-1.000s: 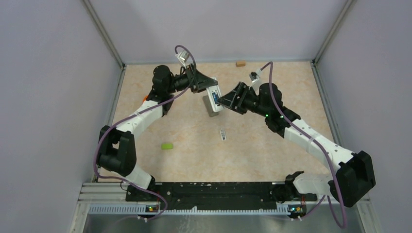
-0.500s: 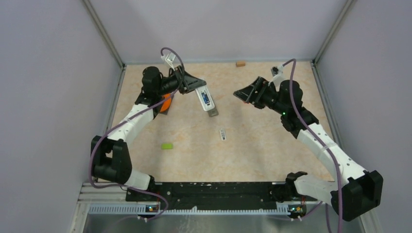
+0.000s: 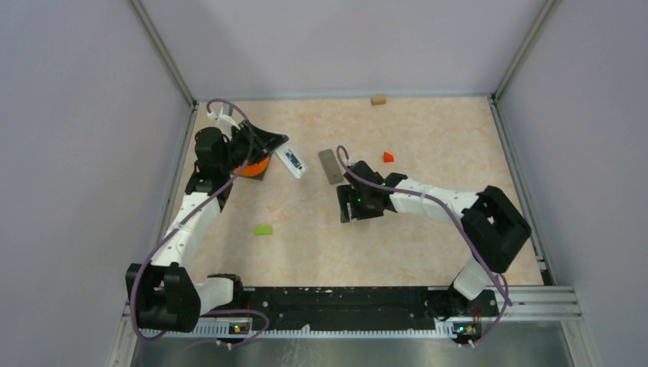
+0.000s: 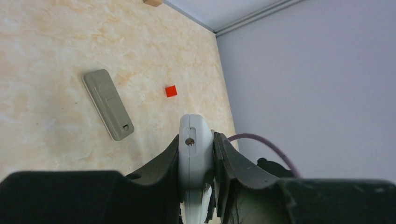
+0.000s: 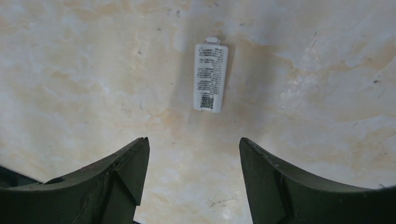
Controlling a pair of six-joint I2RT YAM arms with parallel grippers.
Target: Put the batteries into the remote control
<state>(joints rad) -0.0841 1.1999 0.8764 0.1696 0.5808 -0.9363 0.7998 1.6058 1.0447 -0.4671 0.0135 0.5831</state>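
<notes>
- High above the table (image 3: 428,252), at 10 o'clock in the top view, we find the left gripper (image 3: 281,149) (image 4: 197,144). Its two fingers are clamped on the sides of the remote control (image 3: 292,160) (image 4: 196,126) and hold it clear of the surface.
- The remote control is white and tilted, with its free end pointing toward 4 o'clock. A blue strip (image 3: 291,159) shows in its upper face. We cannot tell whether it is a battery.
- An orange object (image 3: 260,164) sits directly beneath the left gripper, partly hidden by it.
- A small green object (image 3: 263,229) lies at 6 o'clock from the orange object, well apart from it.
- A grey flat panel (image 3: 330,166) (image 4: 108,104) lies on the table at 3 o'clock from the remote control, near it but not touching.
- The right gripper (image 3: 350,208) (image 5: 194,142) points down at the table, at 6 o'clock from the grey flat panel. Its fingers stand apart and hold nothing.
- In the right wrist view, a small white labelled piece (image 5: 210,77) lies flat at 12 o'clock from the finger gap. It touches neither finger.
- A tan block (image 3: 377,99) (image 4: 152,2) rests at 12 o'clock, by the far wall.
- A red wedge (image 3: 388,157) (image 4: 171,91) lies at 3 o'clock from the grey flat panel, apart from it.
</notes>
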